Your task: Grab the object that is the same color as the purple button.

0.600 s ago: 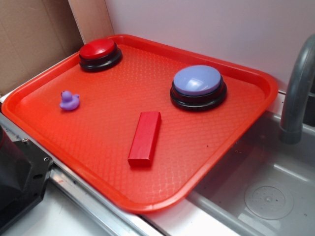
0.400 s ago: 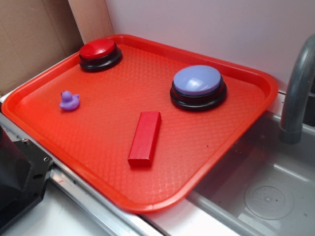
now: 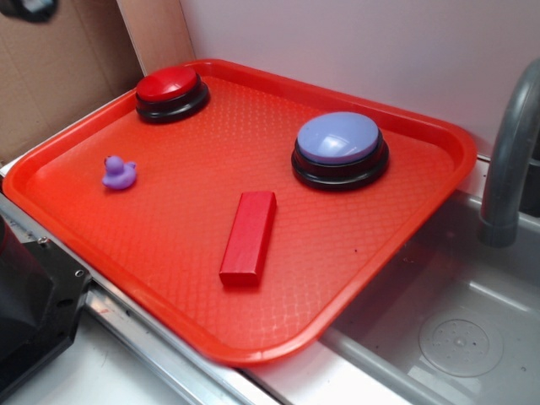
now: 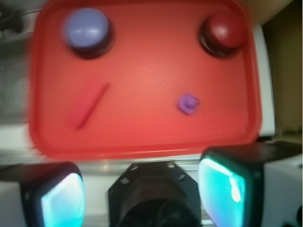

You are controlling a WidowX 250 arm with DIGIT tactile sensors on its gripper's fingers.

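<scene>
A tiny purple duck toy [image 3: 119,172] sits on the left part of the red tray [image 3: 169,245]; it also shows in the wrist view [image 4: 188,103]. The lavender-purple dome button [image 3: 339,148] on a black base stands at the tray's back right, at the top left in the wrist view [image 4: 86,29]. My gripper [image 4: 142,194] is open and empty, high above the robot base beyond the tray's near edge, its two pads [image 4: 222,189] wide apart. In the exterior view only a dark bit of the arm [image 3: 25,8] shows at the top left corner.
A red dome button [image 3: 171,91] stands at the tray's back left. A red rectangular block [image 3: 249,236] lies near the tray's middle. A sink [image 3: 447,337] with a grey faucet [image 3: 510,160] is at the right. Cardboard [image 3: 59,67] stands at the left.
A dark part of the arm has come into the exterior view at the top left corner. Nothing on the tray has moved.
</scene>
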